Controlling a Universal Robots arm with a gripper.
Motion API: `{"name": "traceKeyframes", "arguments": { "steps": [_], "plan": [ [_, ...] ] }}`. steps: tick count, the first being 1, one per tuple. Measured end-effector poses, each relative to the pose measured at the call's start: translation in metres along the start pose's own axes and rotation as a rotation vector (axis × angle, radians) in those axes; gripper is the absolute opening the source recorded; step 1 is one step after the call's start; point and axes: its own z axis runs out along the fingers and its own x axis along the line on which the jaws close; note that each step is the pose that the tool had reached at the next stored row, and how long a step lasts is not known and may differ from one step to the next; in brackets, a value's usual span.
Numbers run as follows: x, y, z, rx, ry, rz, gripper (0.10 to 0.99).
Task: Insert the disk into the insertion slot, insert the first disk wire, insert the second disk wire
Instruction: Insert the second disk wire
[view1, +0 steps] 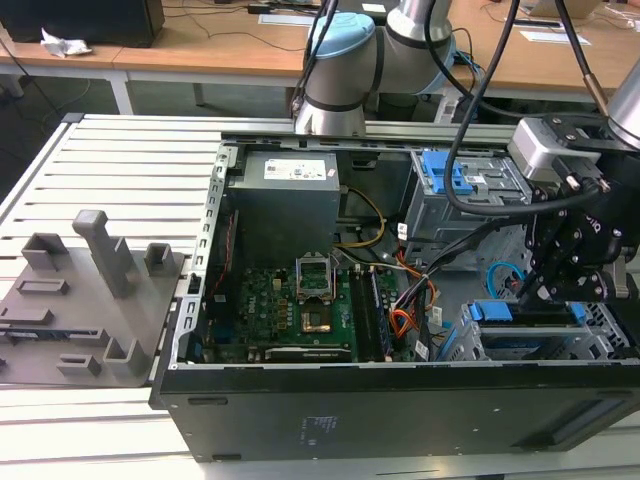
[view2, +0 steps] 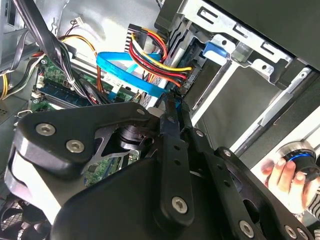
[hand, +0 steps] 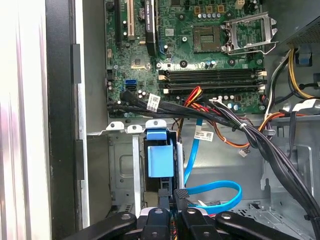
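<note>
The disk, with its blue bracket, sits inside the insertion slot, the silver cage at the case's front corner on the exterior view's right. My gripper hangs right over the cage's inner end. In both wrist views its fingers are shut on the small dark plug of the second disk wire, whose light-blue loop curves back toward the board. My gripper holds the plug close to the disk's end. A red, yellow and black wire bundle ends in a plug at that same end.
The motherboard and power supply take up the case's left part in the exterior view. A thick black cable bundle crosses just beside the cage. A grey bay with a blue clip stands behind. A person's hand rests outside the case. A grey fixture lies at the exterior view's left.
</note>
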Motion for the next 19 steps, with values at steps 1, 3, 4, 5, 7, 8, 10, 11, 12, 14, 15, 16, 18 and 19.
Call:
{"name": "traceKeyframes", "arguments": {
  "steps": [1,3,4,5,7,8,10,11,12,14,15,16,18,19],
  "plan": [
    [0.0,0.0,-0.0003,0.0,-0.0003,0.0,0.161],
    [0.0,0.0,-0.0027,0.0,0.0021,0.0,0.161],
    [-0.0001,0.0001,-0.0036,0.0,0.0054,0.0,0.161],
    [-0.0005,0.0001,-0.0043,0.001,0.0124,0.0,0.161],
    [-0.002,0.0002,-0.0043,0.002,0.0324,0.001,0.161],
    [-0.0022,0.0001,-0.0041,0.001,0.0347,0.001,0.161],
    [-0.0024,-0.0001,-0.0028,-0.001,0.0353,0.001,0.161],
    [-0.0024,-0.0002,-0.002,-0.002,0.0357,0.001,0.161],
    [-0.0024,-0.0003,-0.0019,-0.002,0.0358,0.001,0.161],
    [-0.0024,-0.0004,-0.0017,-0.002,0.0355,0.001,0.161],
    [-0.0024,-0.0004,-0.0017,-0.002,0.0355,0.001,0.161],
    [-0.0024,-0.0004,-0.0017,-0.002,0.0355,0.001,0.161],
    [-0.0024,-0.0005,-0.0016,-0.002,0.0353,0.001,0.235],
    [-0.0022,-0.0003,-0.0065,-0.002,0.0353,0.001,0.235]
  ]
}}
